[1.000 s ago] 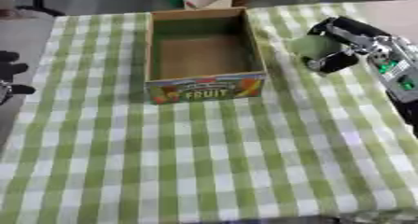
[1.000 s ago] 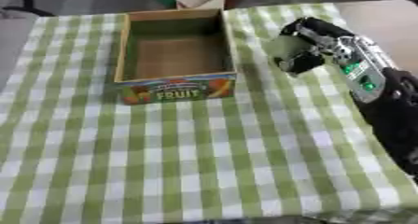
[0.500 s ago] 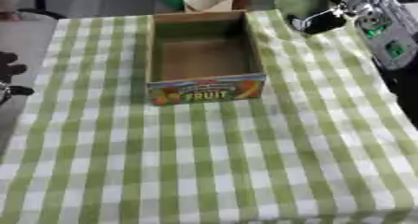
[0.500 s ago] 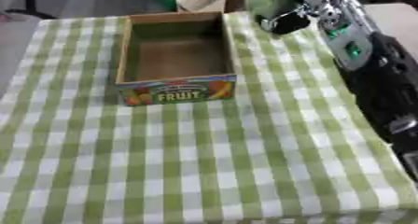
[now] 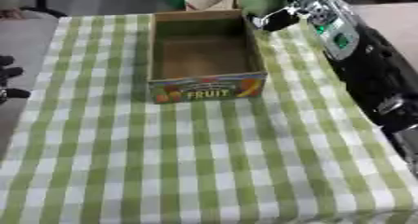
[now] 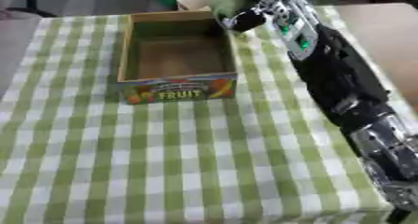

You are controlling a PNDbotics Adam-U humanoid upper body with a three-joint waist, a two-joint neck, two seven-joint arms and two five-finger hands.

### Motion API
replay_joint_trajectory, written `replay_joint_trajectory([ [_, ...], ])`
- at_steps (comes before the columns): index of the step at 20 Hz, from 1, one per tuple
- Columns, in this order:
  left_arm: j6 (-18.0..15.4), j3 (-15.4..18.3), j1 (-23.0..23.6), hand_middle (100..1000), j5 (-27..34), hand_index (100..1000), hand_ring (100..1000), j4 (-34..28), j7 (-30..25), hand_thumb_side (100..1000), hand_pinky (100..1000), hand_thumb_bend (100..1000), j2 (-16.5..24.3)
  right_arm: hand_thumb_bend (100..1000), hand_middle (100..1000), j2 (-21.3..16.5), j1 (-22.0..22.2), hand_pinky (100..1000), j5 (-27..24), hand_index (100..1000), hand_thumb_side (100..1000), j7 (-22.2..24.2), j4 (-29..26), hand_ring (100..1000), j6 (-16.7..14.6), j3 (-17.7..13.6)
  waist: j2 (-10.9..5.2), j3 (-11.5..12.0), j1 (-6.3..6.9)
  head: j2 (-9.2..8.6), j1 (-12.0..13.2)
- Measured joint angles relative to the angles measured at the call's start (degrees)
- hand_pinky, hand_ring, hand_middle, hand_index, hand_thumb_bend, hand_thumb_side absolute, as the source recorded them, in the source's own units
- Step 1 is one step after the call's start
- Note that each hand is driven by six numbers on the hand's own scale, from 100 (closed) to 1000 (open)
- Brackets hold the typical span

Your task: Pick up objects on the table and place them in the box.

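starting nearest the camera, the checked cloth (image 5: pixel 212 162) lay bare, with no loose objects showing on it, so as far as could be seen nothing else waited to be picked up there. at the left edge the left hand (image 5: pixel 8 80) showed only as dark fingertips; i could not tell whether it was spread or curled. further back stood the box (image 5: pixel 205 88), the word fruit on its front wall, its floor showing nothing inside. the task looked about midway: one object was lifted but not yet dropped in.

beyond the box's far right corner the right hand (image 5: pixel 282 14) was curled round a green fruit (image 5: pixel 260 1), holding it in the air just outside the rim, not over the opening. what was left, by my judgement, was to bring it over the box and let go.

compared with a second earlier, the fruit had risen higher from where it was held above the cloth beside the box's right wall and travelled to the far corner; half a second earlier it was already aloft, slightly further right. the box kept its place.
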Motion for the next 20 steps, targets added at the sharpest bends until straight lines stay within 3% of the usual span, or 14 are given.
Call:
replay_joint_trajectory([
  [8,0.2,-0.6,0.0,736,0.0,728,787,0.2,-0.6,210,601,197,-0.4,100,447,6.0,-2.2,402,7.0,559,188,0.5,4.4,419,-3.2,1.4,0.00,0.7,0.31,-0.05,-1.5],
  [12,0.1,-0.6,-0.1,736,0.0,728,787,0.3,-0.7,209,601,197,-0.7,100,603,8.1,-2.2,525,10.6,711,209,1.3,6.5,584,-4.0,1.6,0.02,1.0,0.56,-0.07,-2.1],
  [14,0.1,-0.6,-0.1,736,0.0,728,787,0.3,-0.7,209,601,198,-0.7,173,728,8.9,-2.2,651,11.5,820,204,1.9,7.3,729,-4.4,1.6,0.03,1.1,0.63,-0.08,-2.2],
  [17,0.1,-0.7,-0.1,736,0.0,728,787,0.3,-0.7,210,601,197,-0.7,322,888,9.5,-1.9,836,12.7,922,367,2.9,7.8,912,-4.9,1.8,0.05,1.1,0.76,-0.10,-2.3],
  [20,0.1,-0.7,-0.1,736,0.0,728,787,0.3,-0.7,210,601,197,-0.7,381,952,9.5,-1.9,886,13.5,952,444,3.3,7.9,949,-5.0,1.9,0.06,1.0,0.80,-0.11,-2.4],
])
